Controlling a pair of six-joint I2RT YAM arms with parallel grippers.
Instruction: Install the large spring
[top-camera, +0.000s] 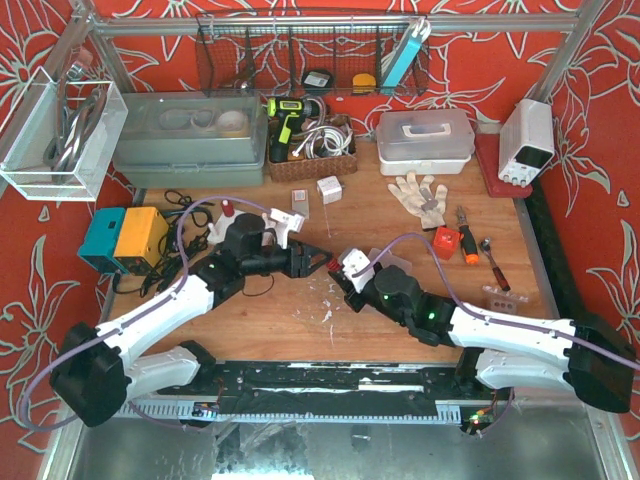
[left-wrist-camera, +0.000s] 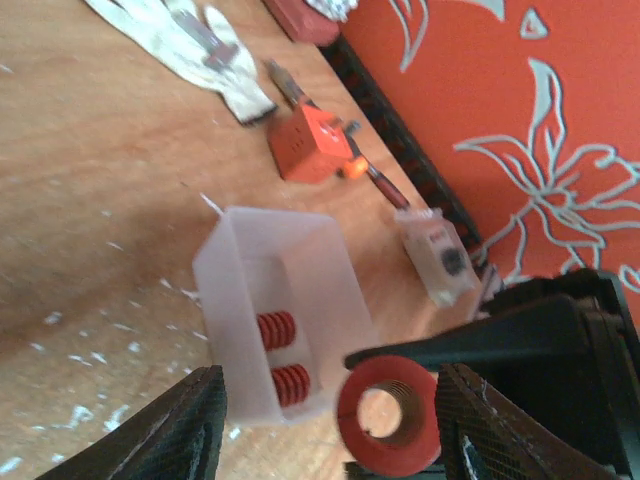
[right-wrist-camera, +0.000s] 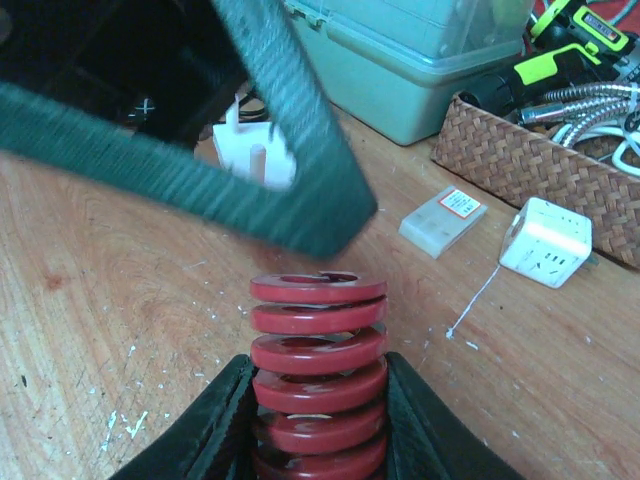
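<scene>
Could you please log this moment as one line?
right gripper: shut on spring | left gripper: open around spring end

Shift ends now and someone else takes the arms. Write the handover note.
Right gripper: shut on the large spring, held off the table.
Left gripper: open, fingers either side of the spring's free end, no grip yet.
White peg block: on the table, large spring not on it yet.
Done: spring lifted.
Left: likely pass it over, then seat it on the peg.

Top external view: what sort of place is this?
Likely a workshop-style robot test bench: a cordless drill in a wicker basket, a bench power supply on the right, and work gloves on the wooden tabletop.
</scene>
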